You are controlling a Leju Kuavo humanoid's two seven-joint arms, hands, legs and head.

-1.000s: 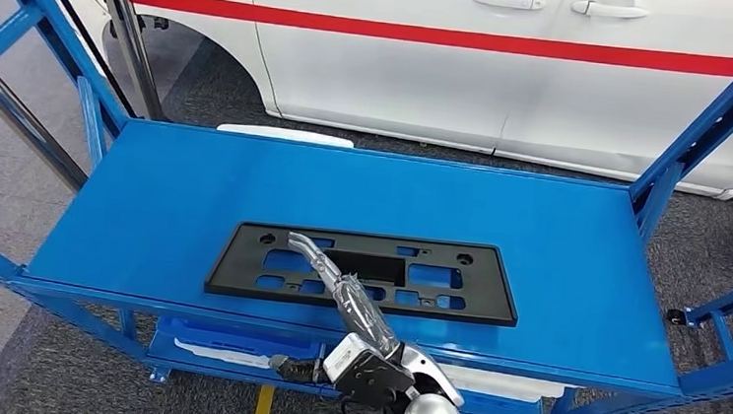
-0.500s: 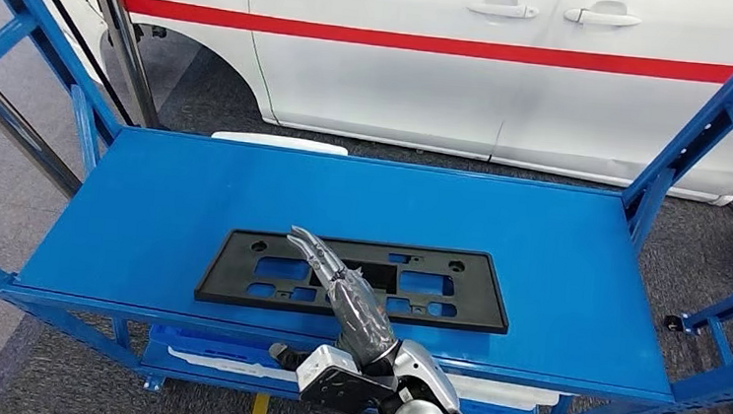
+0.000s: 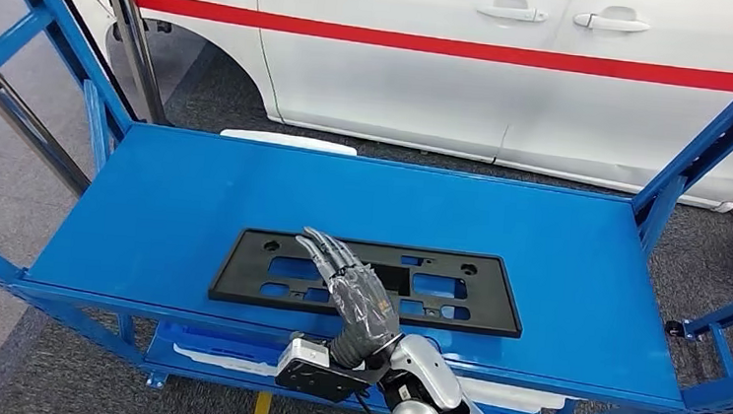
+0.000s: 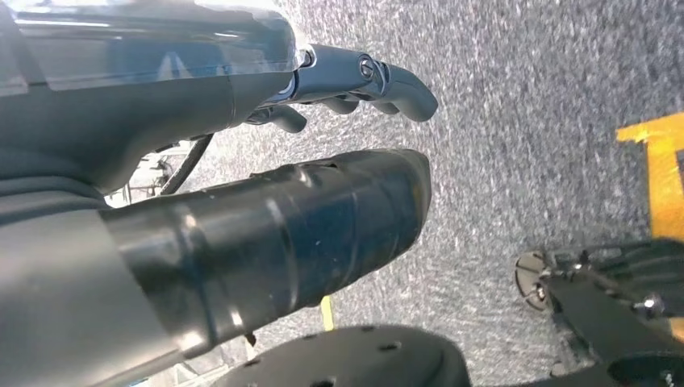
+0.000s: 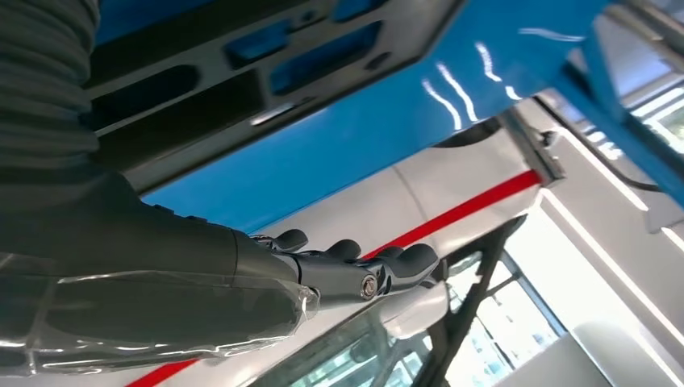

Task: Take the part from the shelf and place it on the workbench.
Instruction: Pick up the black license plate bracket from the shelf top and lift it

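Head view: my right hand (image 3: 356, 295) empty, fingers spread over flat black part (image 3: 455, 291) with rectangular cutouts, on blue shelf (image 3: 175, 202).

From the head view we look forward and down onto the blue shelf (image 3: 195, 203), with a white car (image 3: 512, 70) beyond it. Our right wrist view sits close behind the right robot hand (image 5: 242, 274), turned over, facing across the same shelf (image 5: 339, 153) and black part (image 5: 202, 72) toward that car; it shares these with the head view. Our left wrist view hangs close behind the left robot hand (image 4: 266, 161), looking down at the grey floor (image 4: 524, 121).
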